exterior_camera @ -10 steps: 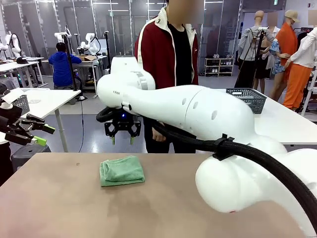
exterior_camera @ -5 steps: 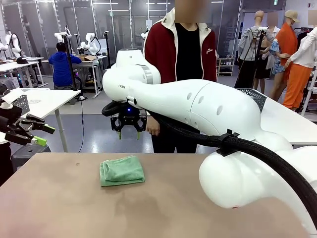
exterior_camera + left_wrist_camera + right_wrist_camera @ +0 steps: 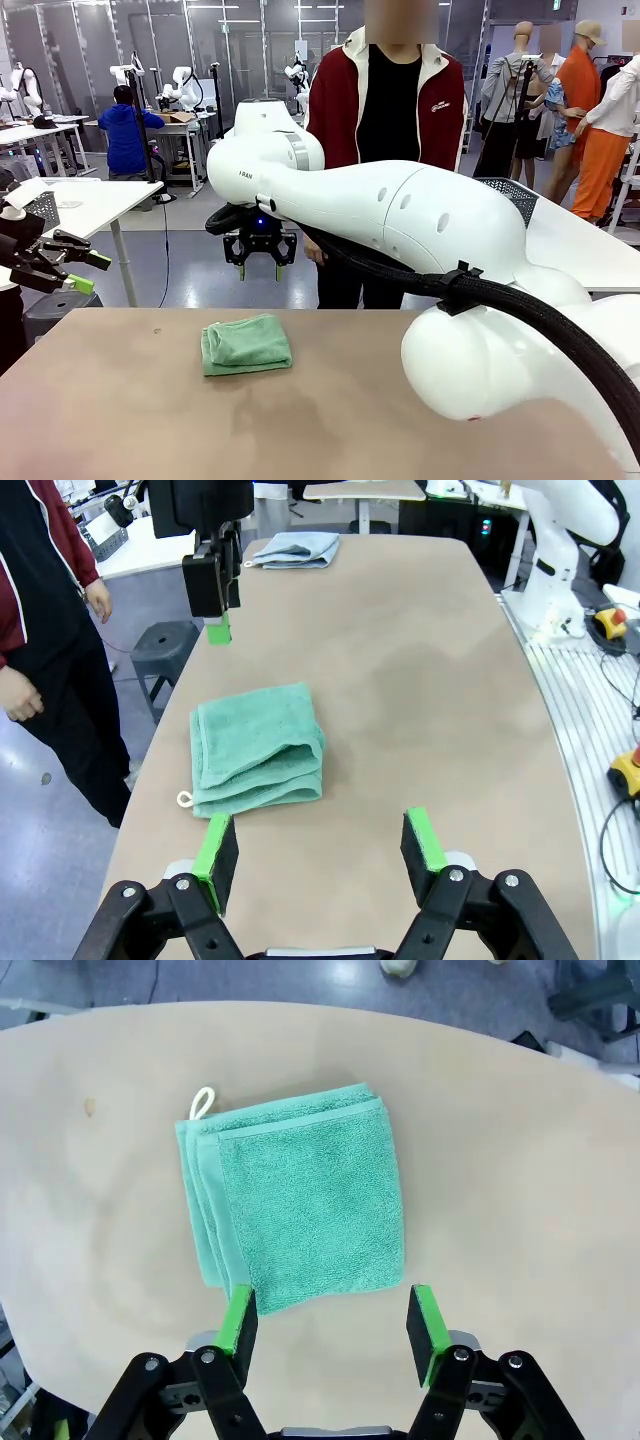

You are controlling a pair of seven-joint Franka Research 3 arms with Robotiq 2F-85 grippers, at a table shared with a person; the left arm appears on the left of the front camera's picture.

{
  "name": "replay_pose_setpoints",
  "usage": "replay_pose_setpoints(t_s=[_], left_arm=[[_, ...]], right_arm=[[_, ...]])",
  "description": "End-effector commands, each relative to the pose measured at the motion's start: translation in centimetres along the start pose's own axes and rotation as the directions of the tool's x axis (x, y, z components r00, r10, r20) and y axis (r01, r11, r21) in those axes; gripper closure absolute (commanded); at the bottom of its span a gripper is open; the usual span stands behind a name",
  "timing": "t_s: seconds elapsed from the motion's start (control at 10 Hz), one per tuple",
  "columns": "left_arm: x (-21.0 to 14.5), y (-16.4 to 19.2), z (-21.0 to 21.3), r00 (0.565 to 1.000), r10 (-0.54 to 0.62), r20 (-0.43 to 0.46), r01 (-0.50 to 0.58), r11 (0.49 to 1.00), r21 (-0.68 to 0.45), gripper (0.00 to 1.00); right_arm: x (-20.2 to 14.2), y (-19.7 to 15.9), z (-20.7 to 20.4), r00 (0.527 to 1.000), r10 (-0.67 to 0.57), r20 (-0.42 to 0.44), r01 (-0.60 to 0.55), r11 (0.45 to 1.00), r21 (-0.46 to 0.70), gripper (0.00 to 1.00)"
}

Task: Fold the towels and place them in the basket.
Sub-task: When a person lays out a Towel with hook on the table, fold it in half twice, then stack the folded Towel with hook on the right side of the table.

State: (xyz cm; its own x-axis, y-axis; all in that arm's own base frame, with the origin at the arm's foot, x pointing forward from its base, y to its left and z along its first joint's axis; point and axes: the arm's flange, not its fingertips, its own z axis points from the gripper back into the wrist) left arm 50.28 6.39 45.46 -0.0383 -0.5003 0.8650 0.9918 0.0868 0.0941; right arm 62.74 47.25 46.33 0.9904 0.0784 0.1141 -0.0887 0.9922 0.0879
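Green towel [image 3: 246, 344]: folded into a compact square, lying flat on the tan table [image 3: 120, 420], white loop at one corner; the landmark for this entry.

Right gripper [image 3: 259, 250]: above the towel's far side, clear of it, jaws spread, nothing held.

Left gripper [image 3: 322, 845]: off the towel's near edge, jaws wide, empty.

Pale blue towel [image 3: 294, 549]: far down the table from the green towel.

Basket [image 3: 505, 198]: well apart, on a neighbouring table.

Status: folding appears done; basket placement outstanding.
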Motion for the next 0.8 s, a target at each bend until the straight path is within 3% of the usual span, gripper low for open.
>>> replay_pose_setpoints(t_s=[0.0,0.7], left_arm=[[0.12,-0.43,0.05,1.0,-0.004,-0.003,0.004,1.0,-0.003,0.16],[0.12,-0.43,0.05,1.0,-0.004,-0.003,0.004,1.0,-0.003,0.16]], right_arm=[[-0.11,0.1,0.2,1.0,0.0,-0.002,0.0,1.0,0.003,0.25],[-0.11,0.1,0.2,1.0,0.0,-0.002,0.0,1.0,0.003,0.25]])
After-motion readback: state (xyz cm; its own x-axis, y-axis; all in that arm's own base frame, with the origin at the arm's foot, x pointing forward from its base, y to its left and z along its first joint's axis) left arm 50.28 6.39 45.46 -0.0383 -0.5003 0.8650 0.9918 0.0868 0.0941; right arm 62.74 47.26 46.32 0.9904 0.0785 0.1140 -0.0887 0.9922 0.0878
